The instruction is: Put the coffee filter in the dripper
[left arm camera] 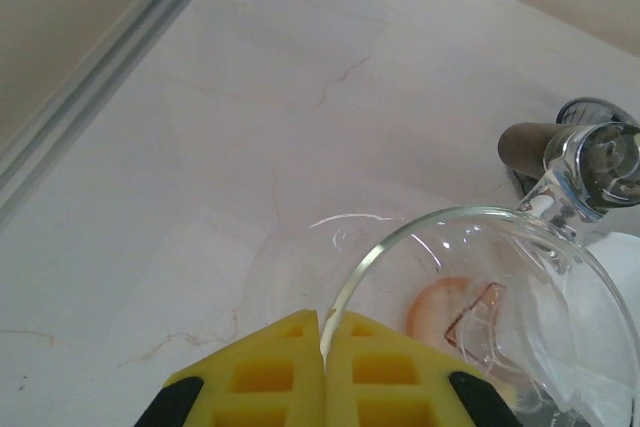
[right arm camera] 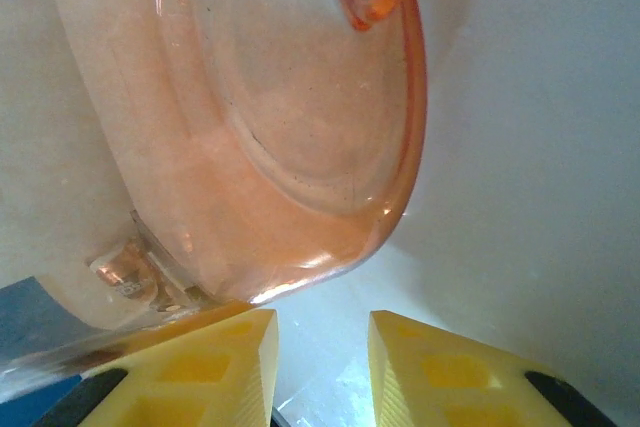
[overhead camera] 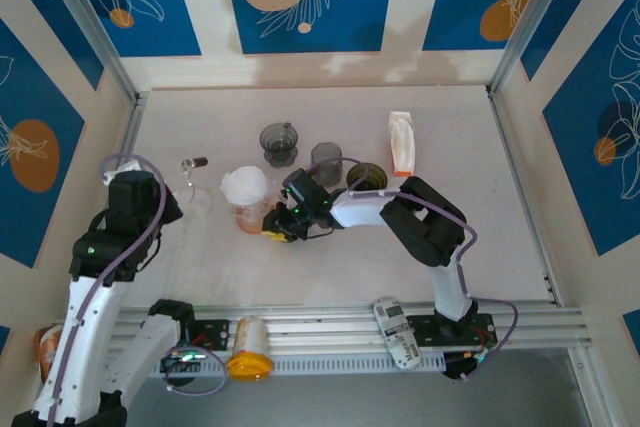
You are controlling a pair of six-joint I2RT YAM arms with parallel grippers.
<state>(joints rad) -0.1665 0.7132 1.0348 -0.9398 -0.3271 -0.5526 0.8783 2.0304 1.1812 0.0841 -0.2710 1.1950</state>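
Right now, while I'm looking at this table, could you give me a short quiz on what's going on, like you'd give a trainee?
1. True or false: the left pincer is closed on the rim of the clear glass jug.
2. What white thing sits on top of the orange-pink dripper? A) a paper filter B) a spoon C) a lid
3. Which pincer has a gap between its fingers?
Key: 1 true; 2 A; 3 the right pincer.
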